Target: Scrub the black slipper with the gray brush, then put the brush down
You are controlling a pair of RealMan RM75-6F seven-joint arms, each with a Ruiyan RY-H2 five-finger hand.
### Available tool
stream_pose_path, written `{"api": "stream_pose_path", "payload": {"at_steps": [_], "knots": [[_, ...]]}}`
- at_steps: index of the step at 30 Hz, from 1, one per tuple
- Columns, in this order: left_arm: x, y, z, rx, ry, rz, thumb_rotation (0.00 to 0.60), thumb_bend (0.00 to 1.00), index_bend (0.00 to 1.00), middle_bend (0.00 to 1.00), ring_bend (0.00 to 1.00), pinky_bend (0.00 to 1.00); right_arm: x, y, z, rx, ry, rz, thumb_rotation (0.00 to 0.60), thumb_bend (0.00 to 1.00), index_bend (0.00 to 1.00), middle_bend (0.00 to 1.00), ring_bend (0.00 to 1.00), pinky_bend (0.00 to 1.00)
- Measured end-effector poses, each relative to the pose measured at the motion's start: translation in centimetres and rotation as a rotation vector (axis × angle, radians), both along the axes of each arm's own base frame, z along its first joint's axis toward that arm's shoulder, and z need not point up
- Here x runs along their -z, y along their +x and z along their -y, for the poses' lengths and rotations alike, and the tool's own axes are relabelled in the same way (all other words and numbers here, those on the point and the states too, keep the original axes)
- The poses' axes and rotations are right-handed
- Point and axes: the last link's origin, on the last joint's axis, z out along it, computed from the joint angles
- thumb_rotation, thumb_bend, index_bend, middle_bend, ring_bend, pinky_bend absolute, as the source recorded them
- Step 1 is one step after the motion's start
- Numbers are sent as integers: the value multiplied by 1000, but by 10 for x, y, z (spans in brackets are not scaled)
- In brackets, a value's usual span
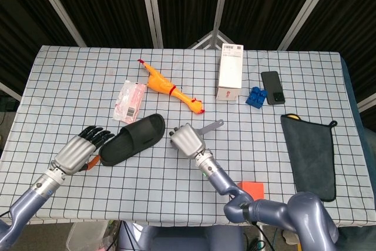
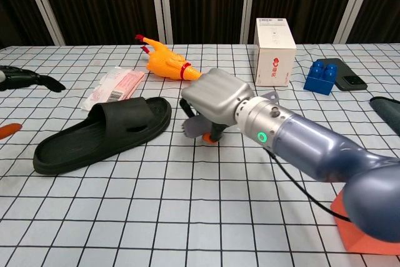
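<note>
The right robot hand (image 1: 185, 141) grips the gray brush (image 1: 207, 128), with its fingers curled around the brush body. The handle projects up and to the right of the hand in the head view. In the chest view the same right robot hand (image 2: 215, 103) holds the brush head (image 2: 195, 127) low, just above the bench (image 2: 187, 217), with the bristles facing the slipper.

The black slipper (image 1: 133, 139) lies flat, sole down, to the left of the brush, near it but not touching. Its long axis runs diagonally, one end pointing toward the right robot hand and the other toward the left one. The chest view shows the slipper (image 2: 103, 134) clear of both hands.

The left robot hand (image 1: 78, 151) is spread and holds nothing, just beside the slipper's far end.

Judgement: the brush is clear of the slipper, so setting it down requires only lowering it onto the bare bench directly below the right robot hand.
</note>
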Motion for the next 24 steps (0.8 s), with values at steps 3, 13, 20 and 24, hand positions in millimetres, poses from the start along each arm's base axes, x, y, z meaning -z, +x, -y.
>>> {"api": "stream_pose_path", "payload": {"at_steps": [3, 13, 20, 24], "knots": [[-14, -4, 9, 17, 37, 25, 600, 615, 100, 127, 102, 103, -8, -22, 6, 15, -23, -76, 600, 843, 814, 713, 612, 711], [-39, -20, 36, -1, 107, 76, 600, 613, 76, 128, 102, 103, -37, -74, 18, 79, -58, -267, 600, 844, 814, 714, 613, 719], [-39, -27, 38, -24, 119, 73, 600, 614, 72, 128, 102, 103, -47, -84, 11, 100, -28, -297, 600, 844, 798, 714, 608, 712], [-41, -25, 38, -18, 126, 79, 600, 612, 72, 128, 102, 103, -51, -81, 8, 98, -23, -294, 600, 844, 529, 631, 549, 644]]}}
